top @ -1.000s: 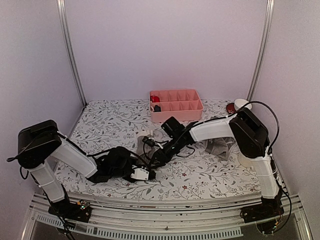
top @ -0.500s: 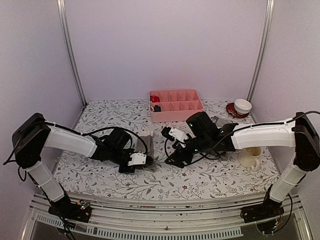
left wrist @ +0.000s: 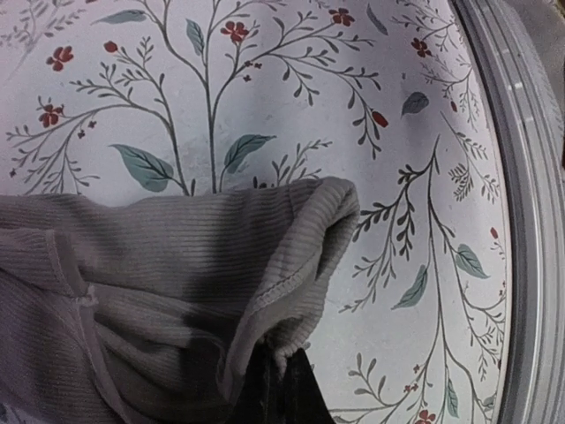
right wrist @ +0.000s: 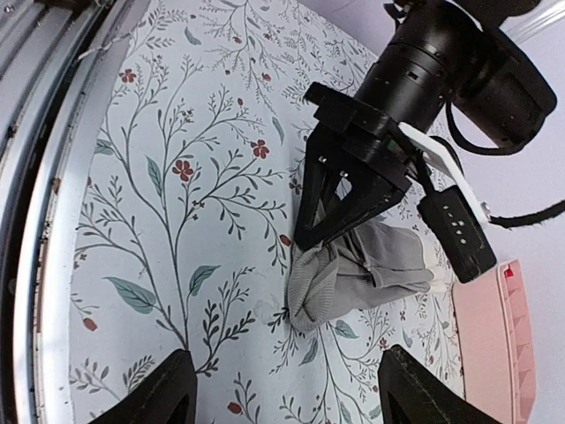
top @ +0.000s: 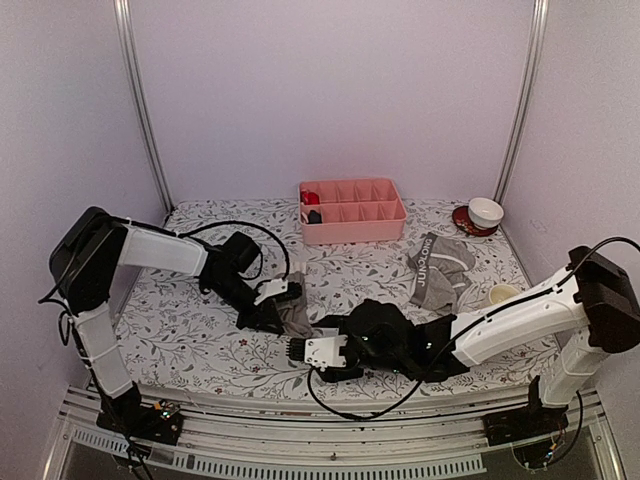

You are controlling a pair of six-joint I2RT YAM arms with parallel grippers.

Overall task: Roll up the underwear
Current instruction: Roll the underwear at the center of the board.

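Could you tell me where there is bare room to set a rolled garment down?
Bare room lies mid-table between the pink tray, the grey briefs and the boxer-briefs, and front-left, beside the left gripper pinching those briefs. It is crowded near-centre around the open right gripper, and on the right with the mug and bowl.

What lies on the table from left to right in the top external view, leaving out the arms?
plain grey cloth briefs → pink divided plastic tray → grey boxer-briefs with a dark lettered waistband → cream mug
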